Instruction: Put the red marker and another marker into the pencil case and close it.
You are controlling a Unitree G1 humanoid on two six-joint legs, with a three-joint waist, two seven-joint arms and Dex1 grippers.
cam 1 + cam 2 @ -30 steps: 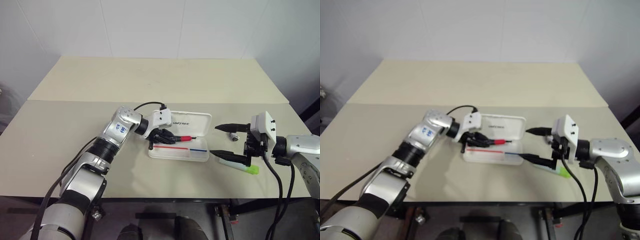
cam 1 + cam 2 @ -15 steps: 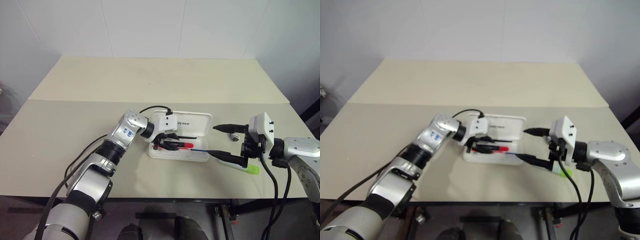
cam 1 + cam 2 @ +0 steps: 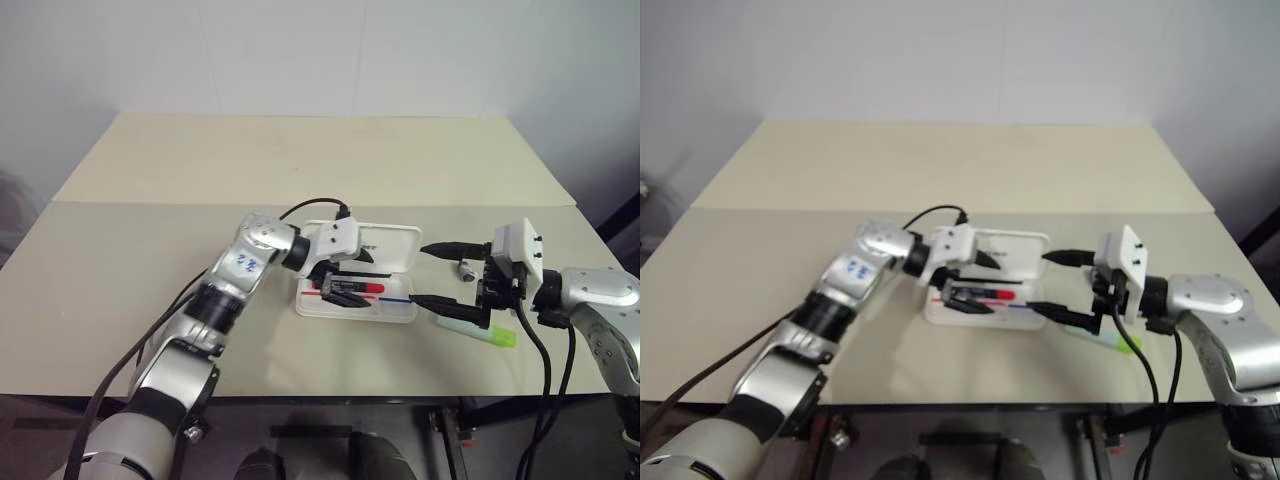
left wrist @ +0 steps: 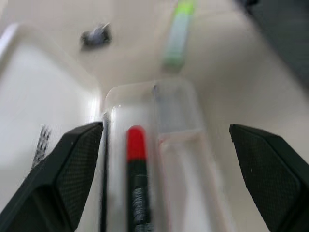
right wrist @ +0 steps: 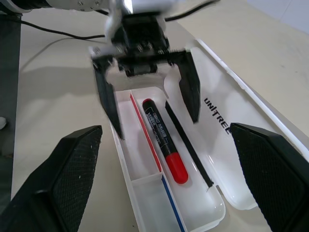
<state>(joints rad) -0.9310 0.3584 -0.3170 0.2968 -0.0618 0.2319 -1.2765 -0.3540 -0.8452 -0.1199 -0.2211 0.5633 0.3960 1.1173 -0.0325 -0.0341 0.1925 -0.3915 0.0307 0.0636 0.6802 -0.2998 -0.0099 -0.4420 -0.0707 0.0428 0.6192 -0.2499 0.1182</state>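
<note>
Red marker (image 5: 164, 140) lay flat inside the open pencil case (image 3: 392, 310), in the tray's long compartment, red cap toward the robot's right, long axis along the case; beside it a thin black rod-like item (image 5: 187, 144), can't tell what it was. Left claw (image 3: 345, 273) hung just above the tray with both black fingers spread wide and nothing between them, so released, marker not touching it. The second marker, the pale green highlighter (image 3: 478, 331) with yellow-green cap, sat on the surface (image 3: 150, 240) just right of the case, outside it, long axis roughly parallel to the case's length, cap end pointing away from the case. Key relation for the next move: highlighter lay directly below and beside the right claw (image 3: 433, 273), lower finger near its barrel but contact couldn't be judged; right claw fully spread, empty. Right arm clearly nearer to it than the left, which was over the case on the far side. Judgement: right claw would need to come down over the barrel across its long axis, then carry it left into the tray. Lid (image 3: 395, 245) lay folded back, away from the robot, still to be shut. Counts: one red marker, one highlighter, one case, one small dark grey object (image 3: 466, 269) on the surface behind the right claw, two claws.
</note>
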